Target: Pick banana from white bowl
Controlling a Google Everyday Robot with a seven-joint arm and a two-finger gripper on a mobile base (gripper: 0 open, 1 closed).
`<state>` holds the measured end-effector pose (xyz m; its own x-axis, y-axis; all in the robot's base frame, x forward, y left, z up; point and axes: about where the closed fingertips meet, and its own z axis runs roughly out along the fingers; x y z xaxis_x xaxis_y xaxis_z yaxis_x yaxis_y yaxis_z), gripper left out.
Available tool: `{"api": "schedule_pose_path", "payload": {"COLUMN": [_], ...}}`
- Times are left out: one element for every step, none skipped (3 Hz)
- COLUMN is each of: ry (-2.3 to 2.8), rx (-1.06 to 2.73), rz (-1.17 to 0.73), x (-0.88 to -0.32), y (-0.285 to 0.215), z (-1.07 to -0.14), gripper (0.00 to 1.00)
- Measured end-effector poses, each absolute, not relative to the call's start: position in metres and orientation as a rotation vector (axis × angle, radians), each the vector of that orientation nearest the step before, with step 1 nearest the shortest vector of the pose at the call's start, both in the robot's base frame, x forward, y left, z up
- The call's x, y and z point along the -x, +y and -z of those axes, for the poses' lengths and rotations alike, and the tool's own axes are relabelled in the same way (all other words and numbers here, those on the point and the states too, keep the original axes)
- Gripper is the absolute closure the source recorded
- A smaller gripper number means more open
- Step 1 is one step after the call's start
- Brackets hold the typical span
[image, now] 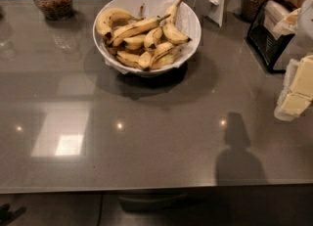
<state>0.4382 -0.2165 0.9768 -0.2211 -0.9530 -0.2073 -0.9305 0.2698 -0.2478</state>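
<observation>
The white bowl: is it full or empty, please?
Full: bananas fill the white bowl to its rim; the gripper is at the far right, apart.

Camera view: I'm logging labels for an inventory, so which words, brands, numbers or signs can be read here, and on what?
None can be read.
The jars, the white stand and the bowl show no lettering.
The hand, at the right edge of the view, shows no legible mark either.

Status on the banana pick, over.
Gripper at right edge of view, apart from white bowl. Banana on pile's left, untouched. Long slim banana lies beside it.
</observation>
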Motion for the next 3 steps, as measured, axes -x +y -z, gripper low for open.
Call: {"api": "schedule_pose_path", "payload": {"ry": [2.23, 2.198, 2.138], "rx": [1.723, 1.706, 1.651], "rz": [0.1, 0.08, 0.009], "x": [-0.438, -0.445, -0.466], "y": [-0.216, -0.208, -0.184], "z": [-0.977, -0.979, -0.978], "gripper": [0.0, 0.0, 0.0]}}
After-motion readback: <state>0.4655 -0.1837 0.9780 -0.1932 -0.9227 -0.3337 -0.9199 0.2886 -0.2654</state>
